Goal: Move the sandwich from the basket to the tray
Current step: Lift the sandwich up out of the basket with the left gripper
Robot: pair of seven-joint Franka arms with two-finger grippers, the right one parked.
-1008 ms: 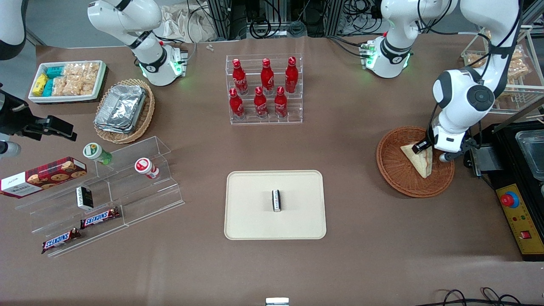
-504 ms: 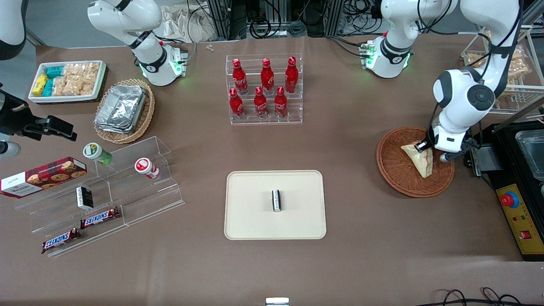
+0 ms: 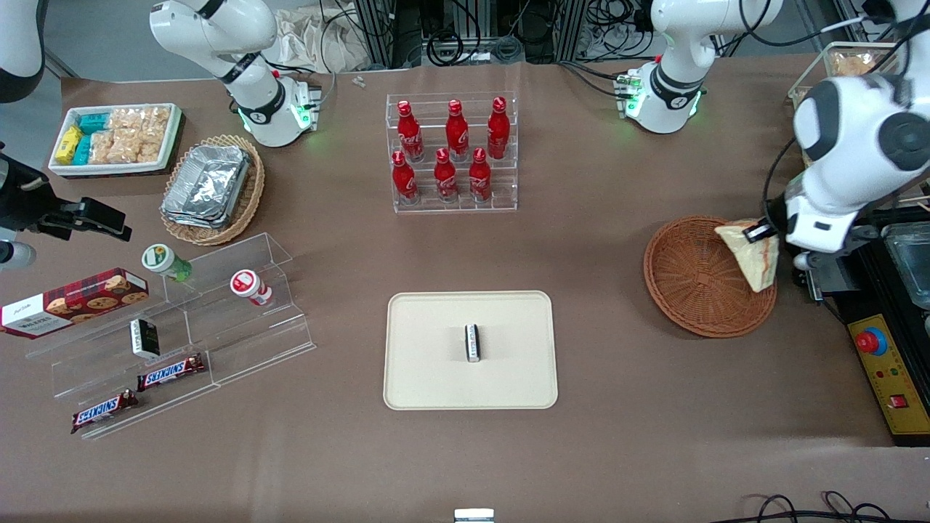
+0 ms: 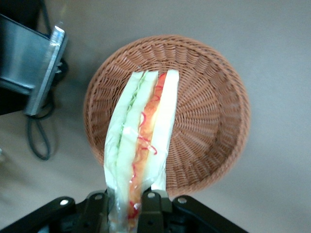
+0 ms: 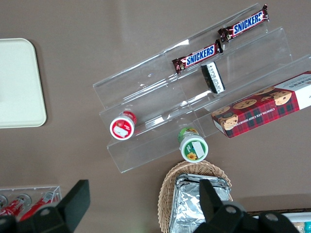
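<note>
while the gripper [image 4: 127, 206] pinches the sandwich [image 3: 754, 250] by one end, its jaws pressed on the wrap, the wedge hangs clear above the basket [image 3: 690, 287], over the rim nearest the working arm's end of the table. the sandwich [image 4: 141, 145] looks light and soft: pale bread in clear film, with a red-orange and green stripe along the cut edge. the film is probably slippery and the bread would crush under a hard squeeze, so a moderate hold across the flat faces near an end seems right, as here. hanging by one end, it may swing or sag. the tray [image 3: 429, 378] lies well apart from the basket, toward the table's middle, with a small packet [image 3: 473, 343] on it.
</note>
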